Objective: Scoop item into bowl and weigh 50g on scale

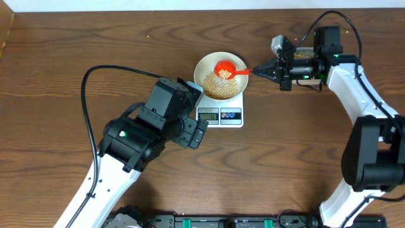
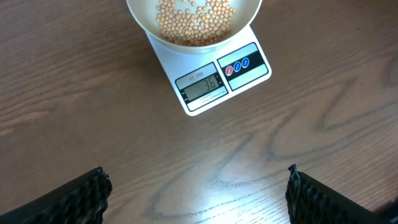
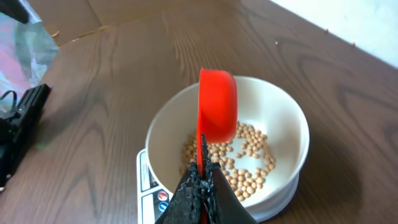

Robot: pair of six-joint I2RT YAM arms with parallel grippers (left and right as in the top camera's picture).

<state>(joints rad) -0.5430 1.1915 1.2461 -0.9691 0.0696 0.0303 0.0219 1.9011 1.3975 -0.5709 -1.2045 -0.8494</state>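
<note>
A pale cream bowl (image 1: 204, 63) sat on a small white scale (image 1: 220, 115) near the middle of a dark wooden bench (image 1: 57, 50), with tan beans (image 1: 220, 87) heaped inside it. The right claw (image 1: 254, 71) was clamped on the handle of a red scoop (image 1: 224, 68), holding it over the bowl with a few beans in its cup. The left claw (image 2: 196, 174) hung just in front of the scale, fingers spread wide, holding nothing. The scale's display read 36.
</note>
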